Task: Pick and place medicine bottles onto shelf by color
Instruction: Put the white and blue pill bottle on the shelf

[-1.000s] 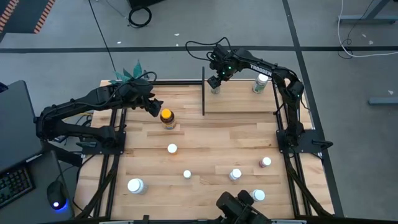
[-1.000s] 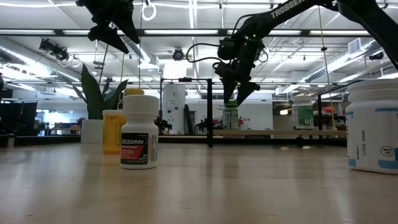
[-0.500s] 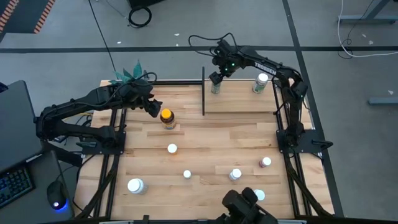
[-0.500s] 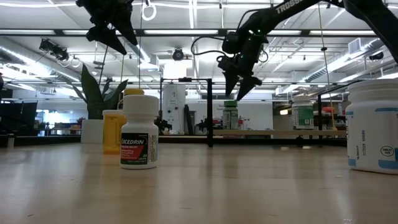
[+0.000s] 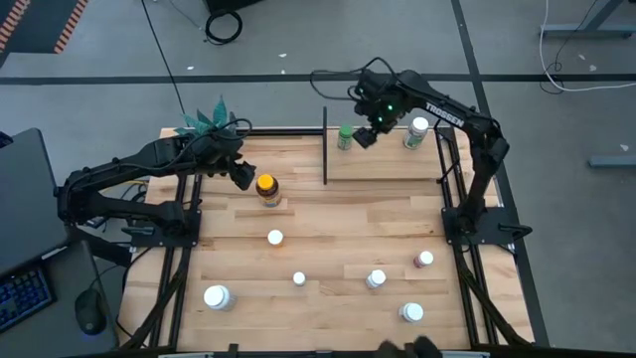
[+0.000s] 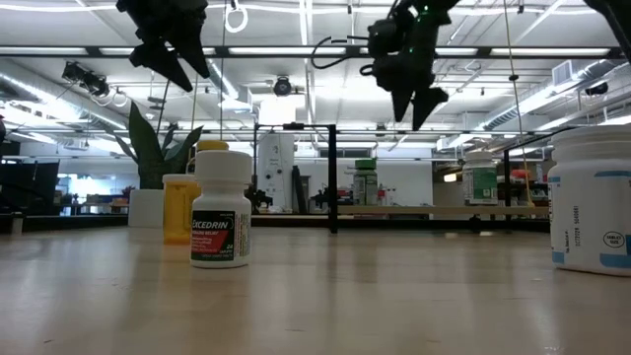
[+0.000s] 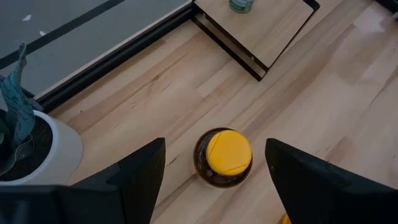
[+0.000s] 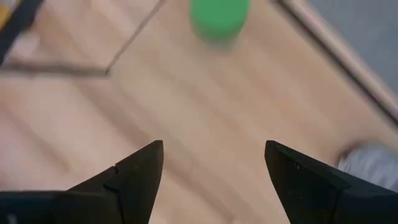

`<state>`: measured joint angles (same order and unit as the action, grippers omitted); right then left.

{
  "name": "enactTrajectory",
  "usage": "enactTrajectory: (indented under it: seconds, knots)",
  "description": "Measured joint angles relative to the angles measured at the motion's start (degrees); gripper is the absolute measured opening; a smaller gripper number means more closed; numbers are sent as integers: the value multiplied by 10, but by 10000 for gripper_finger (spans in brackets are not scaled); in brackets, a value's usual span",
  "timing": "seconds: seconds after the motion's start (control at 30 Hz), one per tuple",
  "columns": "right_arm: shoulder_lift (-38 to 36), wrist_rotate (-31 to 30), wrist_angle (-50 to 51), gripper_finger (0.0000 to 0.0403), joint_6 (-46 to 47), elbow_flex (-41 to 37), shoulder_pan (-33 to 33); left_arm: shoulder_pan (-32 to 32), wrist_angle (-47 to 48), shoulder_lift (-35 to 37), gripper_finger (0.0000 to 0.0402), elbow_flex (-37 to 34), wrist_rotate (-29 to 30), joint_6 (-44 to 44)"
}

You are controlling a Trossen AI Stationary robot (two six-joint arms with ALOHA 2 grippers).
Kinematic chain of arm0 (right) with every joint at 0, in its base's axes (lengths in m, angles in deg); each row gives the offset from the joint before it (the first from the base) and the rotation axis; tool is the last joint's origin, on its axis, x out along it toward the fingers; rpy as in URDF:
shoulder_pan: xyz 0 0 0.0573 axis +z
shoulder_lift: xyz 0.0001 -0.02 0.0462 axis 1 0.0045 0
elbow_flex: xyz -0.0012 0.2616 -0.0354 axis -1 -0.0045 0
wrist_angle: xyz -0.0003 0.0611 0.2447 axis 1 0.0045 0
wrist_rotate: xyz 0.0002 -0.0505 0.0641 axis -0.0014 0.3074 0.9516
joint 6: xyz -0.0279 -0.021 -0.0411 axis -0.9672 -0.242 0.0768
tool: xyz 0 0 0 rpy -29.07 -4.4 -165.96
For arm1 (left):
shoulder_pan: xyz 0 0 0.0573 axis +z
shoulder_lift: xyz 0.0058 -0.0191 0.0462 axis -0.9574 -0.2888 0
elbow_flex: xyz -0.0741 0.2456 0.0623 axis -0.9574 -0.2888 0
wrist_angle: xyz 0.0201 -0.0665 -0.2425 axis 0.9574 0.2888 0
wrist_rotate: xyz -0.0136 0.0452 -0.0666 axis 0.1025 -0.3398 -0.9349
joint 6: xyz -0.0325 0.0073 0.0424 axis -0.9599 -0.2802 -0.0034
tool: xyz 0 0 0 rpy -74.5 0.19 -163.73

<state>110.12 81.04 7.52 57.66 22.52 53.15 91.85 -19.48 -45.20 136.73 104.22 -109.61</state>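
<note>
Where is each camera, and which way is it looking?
High view: above the table, looking straight down; both arms show.
Low view: at tabletop height, looking across; both tools hang from above.
Left wrist view: on the left arm, looking down past its open left tool at the yellow-capped bottle.
Right wrist view: on the right arm, over the shelf; open right tool.
Shared: green-capped bottle shows in both.

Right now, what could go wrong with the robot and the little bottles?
1. The left claw hangs open over the yellow-capped bottle; if it comes down off-centre, it may tip the bottle.
2. The right claw is open above the shelf, close to the green-capped bottle; a swing could knock that bottle over.
</note>
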Motion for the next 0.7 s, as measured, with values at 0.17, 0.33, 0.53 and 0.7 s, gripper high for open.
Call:
enactTrajectory:
  seconds: [0.17,0.33,0.53,0.7]
  knots:
    - [-13,3,61,288,54,0,61,0,-16,0,282,0,0,1]
    - [-15,3,95,288,123,0,127,0,-21,0,282,0,0,19]
    - [-15,20,92,288,230,0,210,0,-22,0,282,0,0,64]
    - [-15,20,83,288,356,0,279,0,-22,0,282,0,0,108]
